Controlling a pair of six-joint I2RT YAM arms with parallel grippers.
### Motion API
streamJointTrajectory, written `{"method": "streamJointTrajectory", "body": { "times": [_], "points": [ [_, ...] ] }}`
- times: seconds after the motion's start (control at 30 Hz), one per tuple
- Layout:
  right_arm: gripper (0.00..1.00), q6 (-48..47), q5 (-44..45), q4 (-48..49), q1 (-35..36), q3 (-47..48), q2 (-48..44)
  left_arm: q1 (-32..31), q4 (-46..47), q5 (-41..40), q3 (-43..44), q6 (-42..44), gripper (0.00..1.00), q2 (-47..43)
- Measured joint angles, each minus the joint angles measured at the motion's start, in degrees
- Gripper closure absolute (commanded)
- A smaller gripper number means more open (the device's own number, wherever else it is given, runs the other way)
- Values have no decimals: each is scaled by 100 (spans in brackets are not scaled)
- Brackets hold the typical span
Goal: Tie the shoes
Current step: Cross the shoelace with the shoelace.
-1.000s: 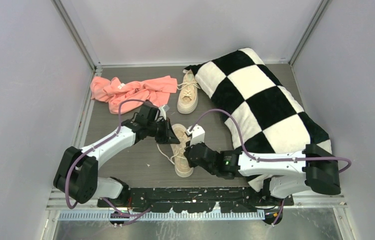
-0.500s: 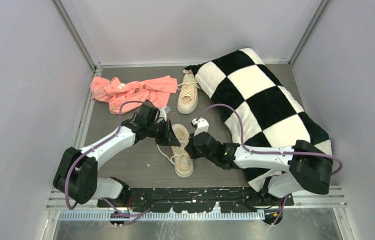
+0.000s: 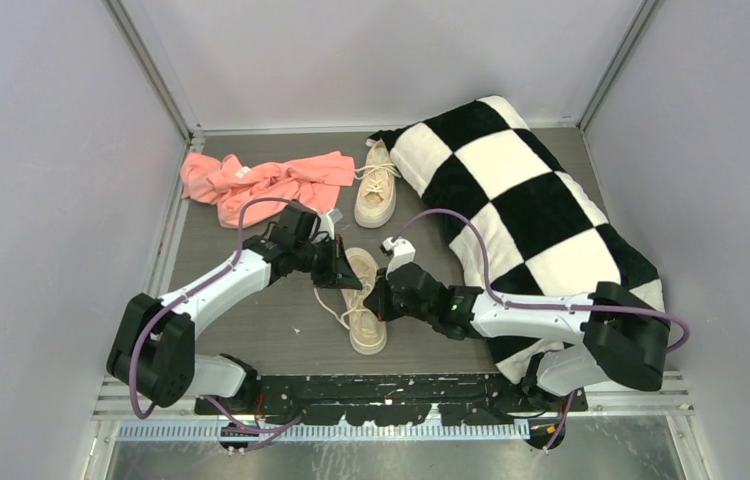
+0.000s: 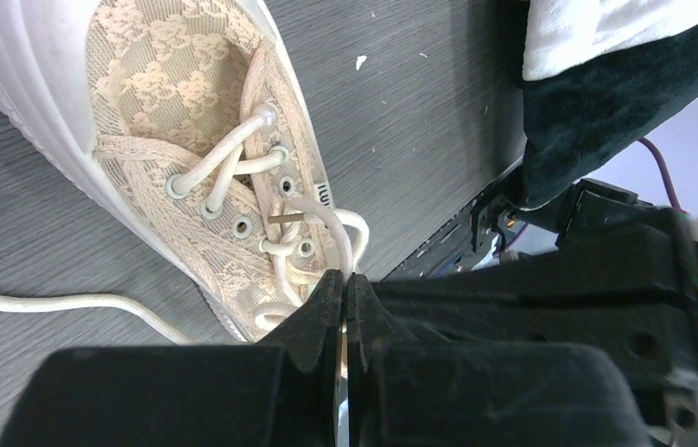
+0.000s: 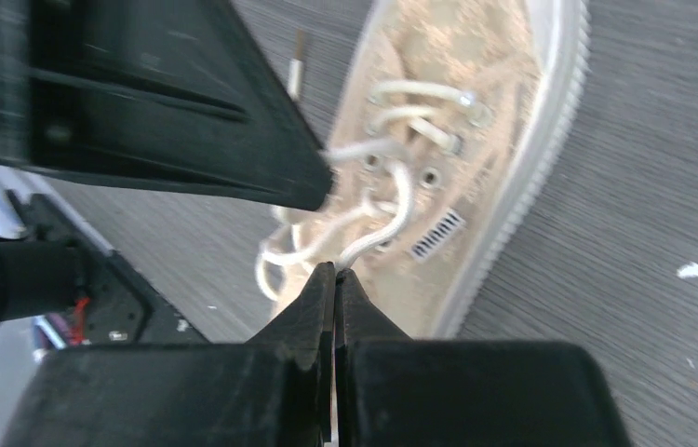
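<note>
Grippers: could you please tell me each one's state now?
Left gripper: shut on a lace of the near shoe.
Right gripper: shut on a lace too.

Overhead and two close wrist views share one shoe (image 3: 366,325)

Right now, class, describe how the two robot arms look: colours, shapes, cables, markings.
Both the left arm and right arm have white link shells between chunky black joint housings. A purple cable loops along each. The right arm shows a small green light. The left gripper and right gripper are matte black, with fingers tapering to wedges.
</note>
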Motion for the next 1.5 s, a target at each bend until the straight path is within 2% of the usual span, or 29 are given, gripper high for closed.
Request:
{"method": "streamJointTrajectory", "body": {
  "times": [0.3,0.77,0.87,1.07,1.13,1.23,1.5],
  "points": [
    [99,-7,-184,164,0,232,-533,0,-26,-39,0,2,99,-17],
    [99,-24,-264,190,0,35,223,0,-31,-39,2,-2,99,-24],
    [99,-44,-286,181,0,35,223,0,-33,-42,2,-2,89,-33],
    [99,-111,-310,155,0,37,328,0,-166,-120,7,-9,52,-66],
    [99,-153,-310,136,0,39,404,0,-214,-144,9,-13,47,-66],
    [99,-190,-306,120,0,39,426,0,-267,-210,9,-17,47,-66],
    [99,-210,-238,83,0,50,415,0,-415,-608,9,-39,68,-66]
  ]
}}
